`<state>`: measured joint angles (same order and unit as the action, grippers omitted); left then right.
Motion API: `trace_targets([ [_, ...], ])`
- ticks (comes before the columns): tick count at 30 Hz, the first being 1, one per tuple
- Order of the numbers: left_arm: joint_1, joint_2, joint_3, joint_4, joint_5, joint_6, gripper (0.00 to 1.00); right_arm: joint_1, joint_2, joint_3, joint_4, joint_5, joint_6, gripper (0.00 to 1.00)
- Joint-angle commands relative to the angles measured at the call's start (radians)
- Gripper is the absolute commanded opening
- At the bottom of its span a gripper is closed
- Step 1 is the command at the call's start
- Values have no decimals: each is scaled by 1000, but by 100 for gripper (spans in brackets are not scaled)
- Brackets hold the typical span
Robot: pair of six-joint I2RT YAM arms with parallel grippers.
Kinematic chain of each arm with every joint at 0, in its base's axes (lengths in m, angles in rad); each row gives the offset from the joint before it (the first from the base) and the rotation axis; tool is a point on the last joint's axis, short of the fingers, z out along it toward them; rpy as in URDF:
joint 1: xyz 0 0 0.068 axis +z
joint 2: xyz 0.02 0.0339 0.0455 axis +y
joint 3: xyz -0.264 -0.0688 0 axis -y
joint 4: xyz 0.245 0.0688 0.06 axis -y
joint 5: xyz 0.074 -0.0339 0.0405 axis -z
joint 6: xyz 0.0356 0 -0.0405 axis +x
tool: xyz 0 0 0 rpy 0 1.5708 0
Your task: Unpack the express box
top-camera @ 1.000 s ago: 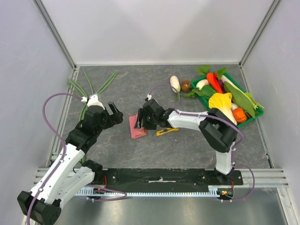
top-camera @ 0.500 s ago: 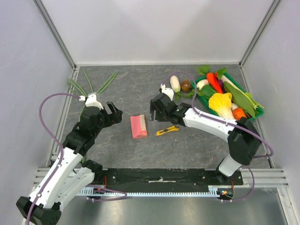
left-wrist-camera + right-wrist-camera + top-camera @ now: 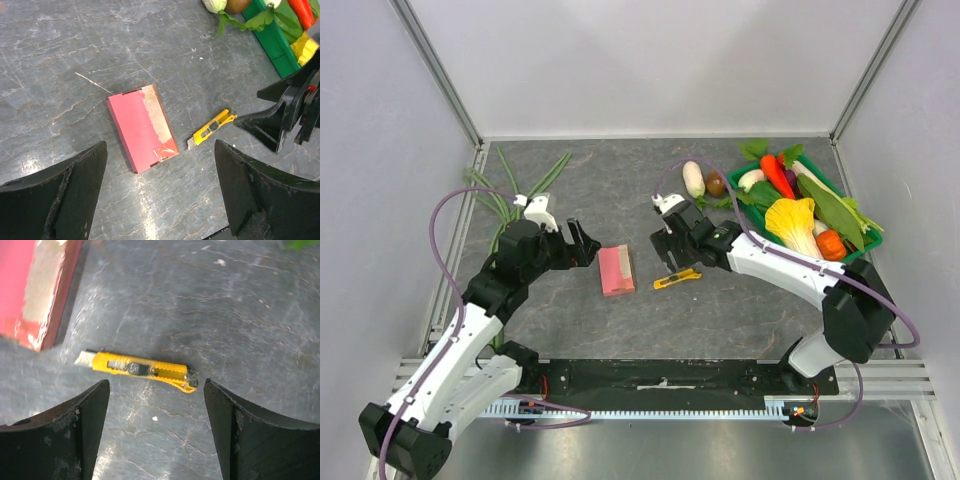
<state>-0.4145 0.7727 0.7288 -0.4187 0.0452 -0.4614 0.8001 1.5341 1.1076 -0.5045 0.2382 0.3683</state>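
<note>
Lying flat on the grey, stone-veined table (image 3: pixel 620 190), the express box (image 3: pixel 143 127) was seen a little toward 7 o'clock of the tabletop's middle, with its long sides running from 12 to 6 o'clock. It was made of matte pink-red cardboard, thin and rectangular, and its flap was closed. A strip of pale, glossy tape (image 3: pixel 159 120) was stuck along its 3 o'clock edge and was wrinkled at the near end. Whether the box bore any print could not be told.

Near the box at 3 o'clock, apart from it, a utility knife (image 3: pixel 137 369) was laid on the table. Its slim yellow plastic body carried a black slider, and a short metal blade tip showed at the end nearer the box.

At 9 o'clock of the box the left gripper (image 3: pixel 582 242) was held with its black fingers spread wide and nothing between them. At 11 o'clock of the knife the right gripper (image 3: pixel 155 390) was likewise spread apart, with nothing clamped.

Farther out, at 2 o'clock, a green plastic tray (image 3: pixel 272 47) was heaped with toy vegetables, among them an orange carrot (image 3: pixel 777 175) and a frilled yellow cabbage (image 3: pixel 792 218). At 11 o'clock, long green stalks (image 3: pixel 545 177) were spread on the table.
</note>
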Motion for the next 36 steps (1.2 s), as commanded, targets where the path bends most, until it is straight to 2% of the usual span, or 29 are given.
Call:
trace_targets([
  [1, 3, 20, 14, 75, 68, 38, 93, 5, 26, 9, -28, -203, -360, 83],
  [6, 3, 62, 43, 57, 74, 62, 93, 10, 107, 49, -83, -188, -538, 82],
  [11, 3, 96, 73, 29, 74, 87, 92, 4, 182, 61, -81, -292, -641, 80],
  [17, 5, 94, 86, 18, 68, 105, 92, -5, 277, 104, -80, -320, -666, 80],
  [25, 3, 89, 93, -3, 61, 118, 92, -52, 313, 129, -75, -336, -660, 79],
  [28, 5, 88, 89, -5, 55, 119, 92, -58, 324, 136, -80, -326, -634, 75],
  [35, 3, 89, 83, -6, 54, 119, 92, -59, 347, 121, -100, -361, -557, 45],
  [36, 3, 92, 80, -6, 55, 119, 92, -59, 347, 112, -103, -361, -537, 44],
])
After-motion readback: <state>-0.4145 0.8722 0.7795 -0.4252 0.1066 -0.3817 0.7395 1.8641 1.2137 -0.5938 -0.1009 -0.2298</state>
